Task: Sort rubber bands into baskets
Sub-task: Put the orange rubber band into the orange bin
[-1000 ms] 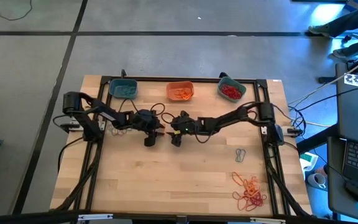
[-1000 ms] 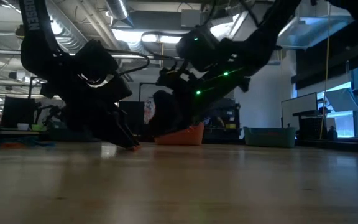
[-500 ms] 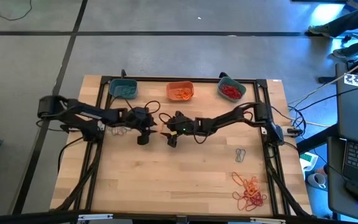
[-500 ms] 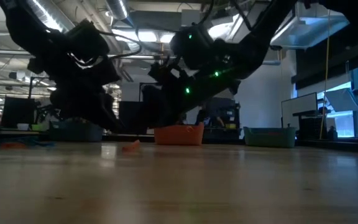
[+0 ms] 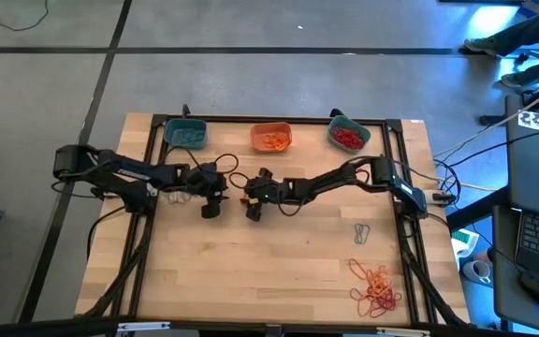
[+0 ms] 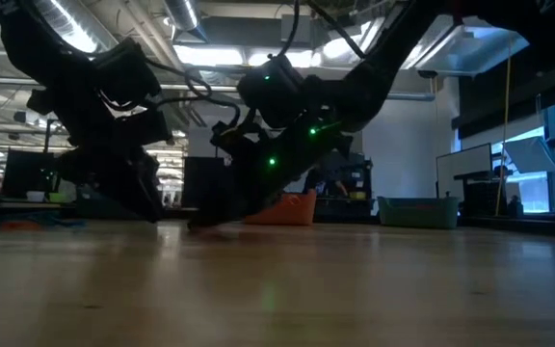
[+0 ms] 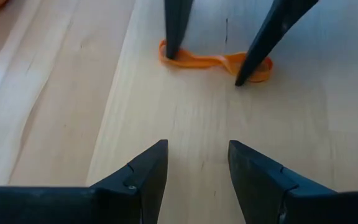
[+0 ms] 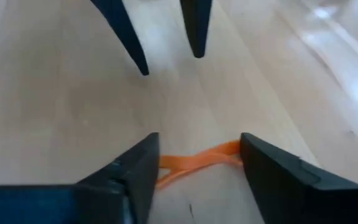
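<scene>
Right claw [image 8: 194,163] has dropped astride orange rubber band [image 8: 197,160] on table [image 8: 55,112]

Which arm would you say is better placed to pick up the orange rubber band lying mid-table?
The right: its fingers straddle the orange rubber band on the wood, while the left gripper sits back, open.

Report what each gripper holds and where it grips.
Nothing held yet. The right gripper straddles an orange rubber band lying on the table, fingers at its ends; the left gripper is empty.
</scene>
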